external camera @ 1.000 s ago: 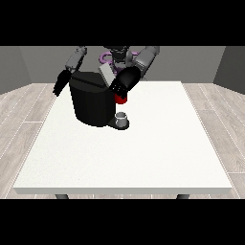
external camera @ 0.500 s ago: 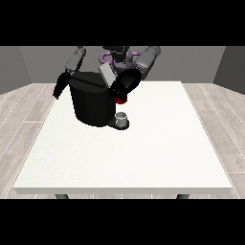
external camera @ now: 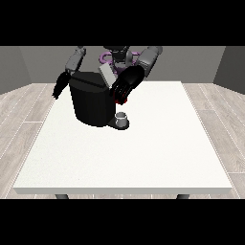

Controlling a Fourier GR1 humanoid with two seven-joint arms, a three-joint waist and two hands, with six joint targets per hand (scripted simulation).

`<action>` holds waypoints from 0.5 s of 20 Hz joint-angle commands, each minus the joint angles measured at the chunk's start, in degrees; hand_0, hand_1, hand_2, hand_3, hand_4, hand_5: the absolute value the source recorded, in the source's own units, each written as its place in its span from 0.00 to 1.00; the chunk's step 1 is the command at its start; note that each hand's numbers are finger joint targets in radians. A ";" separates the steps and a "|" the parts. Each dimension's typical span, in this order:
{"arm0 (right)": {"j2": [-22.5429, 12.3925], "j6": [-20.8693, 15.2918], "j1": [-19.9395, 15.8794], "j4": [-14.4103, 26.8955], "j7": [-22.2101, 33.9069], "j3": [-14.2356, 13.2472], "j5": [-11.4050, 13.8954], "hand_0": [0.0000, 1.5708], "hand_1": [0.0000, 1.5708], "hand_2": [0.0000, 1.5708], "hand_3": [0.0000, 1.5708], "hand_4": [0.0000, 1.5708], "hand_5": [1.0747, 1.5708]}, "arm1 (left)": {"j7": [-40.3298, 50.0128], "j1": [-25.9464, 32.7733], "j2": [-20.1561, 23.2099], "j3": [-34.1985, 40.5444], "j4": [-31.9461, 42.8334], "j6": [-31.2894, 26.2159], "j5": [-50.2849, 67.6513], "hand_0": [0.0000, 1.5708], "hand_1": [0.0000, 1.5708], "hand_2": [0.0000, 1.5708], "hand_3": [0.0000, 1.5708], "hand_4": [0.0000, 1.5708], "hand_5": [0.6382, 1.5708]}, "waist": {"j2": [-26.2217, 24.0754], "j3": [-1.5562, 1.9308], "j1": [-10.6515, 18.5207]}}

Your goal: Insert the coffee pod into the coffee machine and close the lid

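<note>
The hand at the view's right (external camera: 127, 85) is held against the coffee machine (external camera: 93, 103), at its one o'clock corner beside the raised lid (external camera: 107, 75); whether its fingers are curled cannot be told. A grey thing (external camera: 122, 117) sits at the machine's five o'clock.

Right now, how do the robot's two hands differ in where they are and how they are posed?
The hand at the view's right is raised against the top front of the coffee machine, right over a red thing at the machine; the hand at the view's left hangs down beside the machine's other side, over the table edge. The right-side hand's fingers are curled; the left-side hand's point downward. Both are black.
</note>
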 commanded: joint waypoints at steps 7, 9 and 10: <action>-1.12 1.42 5.52 4.39 -3.19 -3.34 -2.93 0.00 0.00 0.00 0.00 0.06 1.00 | 1.29 4.31 -1.62 0.89 0.10 -1.46 0.82 0.00 0.00 0.00 0.10 0.00 1.00 | -6.46 -0.08 4.23; -0.28 0.34 7.73 6.93 -5.11 -3.76 -2.73 0.00 0.00 0.00 0.00 0.08 1.00 | 2.26 6.63 -4.71 -0.18 -0.99 -2.15 0.92 0.00 0.00 0.00 0.00 0.00 1.00 | -9.37 -0.07 7.00; -3.50 4.14 6.61 6.23 -3.61 -4.87 -4.38 0.00 0.00 0.00 0.00 0.09 1.00 | 4.22 7.20 -5.57 0.93 -0.33 -0.21 1.19 0.00 0.00 0.00 0.03 0.00 1.00 | -8.94 -0.09 5.09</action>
